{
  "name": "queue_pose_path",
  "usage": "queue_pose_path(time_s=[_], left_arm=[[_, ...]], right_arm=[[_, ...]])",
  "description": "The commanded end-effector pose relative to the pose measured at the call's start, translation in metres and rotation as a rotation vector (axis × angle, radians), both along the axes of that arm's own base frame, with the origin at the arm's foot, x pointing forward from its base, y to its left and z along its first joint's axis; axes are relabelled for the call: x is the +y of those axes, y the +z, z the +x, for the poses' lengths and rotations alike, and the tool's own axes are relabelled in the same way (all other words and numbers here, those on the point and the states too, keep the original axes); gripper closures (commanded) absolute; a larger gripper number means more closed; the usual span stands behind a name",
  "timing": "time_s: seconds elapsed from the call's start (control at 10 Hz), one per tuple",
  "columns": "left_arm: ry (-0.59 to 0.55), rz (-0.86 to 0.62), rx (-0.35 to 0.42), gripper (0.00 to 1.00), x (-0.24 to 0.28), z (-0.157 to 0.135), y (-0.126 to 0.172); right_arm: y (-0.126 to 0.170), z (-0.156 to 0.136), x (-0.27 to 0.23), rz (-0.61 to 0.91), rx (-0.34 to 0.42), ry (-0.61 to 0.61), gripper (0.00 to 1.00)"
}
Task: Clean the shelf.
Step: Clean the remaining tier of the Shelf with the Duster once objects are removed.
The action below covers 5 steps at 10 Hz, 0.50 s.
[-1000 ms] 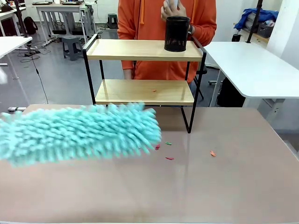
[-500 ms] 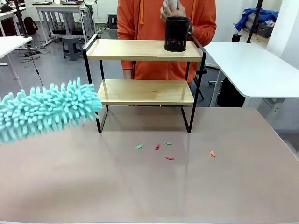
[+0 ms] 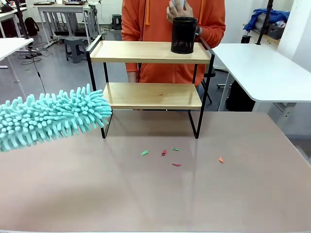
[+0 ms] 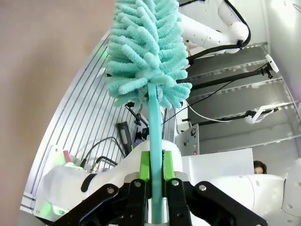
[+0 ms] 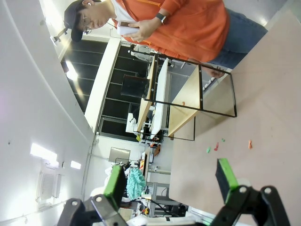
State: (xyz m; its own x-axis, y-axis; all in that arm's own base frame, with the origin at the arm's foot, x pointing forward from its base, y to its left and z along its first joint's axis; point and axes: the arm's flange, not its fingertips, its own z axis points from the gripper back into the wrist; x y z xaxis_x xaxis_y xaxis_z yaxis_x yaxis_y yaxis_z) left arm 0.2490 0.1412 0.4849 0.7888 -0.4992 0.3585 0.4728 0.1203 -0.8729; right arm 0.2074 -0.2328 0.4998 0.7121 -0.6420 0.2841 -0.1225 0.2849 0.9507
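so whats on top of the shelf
A black mesh cup stands on the shelf, top board, right end. Its inside is hidden, as is the board beneath it.

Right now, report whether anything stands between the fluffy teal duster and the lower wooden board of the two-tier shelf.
Only the black front-left post of the two-tier wooden shelf, at the tip of the fluffy teal duster in the shut left gripper. The lower board is open from the front, bare but for a tiny red scrap.
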Motion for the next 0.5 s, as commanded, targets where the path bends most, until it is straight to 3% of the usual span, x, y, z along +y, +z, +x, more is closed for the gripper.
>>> queue_pose_path(time_s=[0.0,0.2,0.3,0.4], left_arm=[[-0.017,-0.009,-0.016,1.00,0.007,-0.007,0.003],[-0.017,-0.009,-0.016,1.00,0.007,-0.007,0.003],[-0.006,-0.005,-0.005,0.88,0.000,-0.001,0.000],[0.054,-0.002,0.017,0.88,-0.023,0.000,0.008]], right_arm=[[0.001,0.002,-0.001,-0.002,-0.037,-0.005,0.00],[0.001,0.002,-0.001,-0.002,-0.037,-0.005,0.00],[0.001,0.002,-0.001,-0.002,-0.037,-0.005,0.00],[0.001,0.002,-0.001,-0.002,-0.037,-0.005,0.00]])
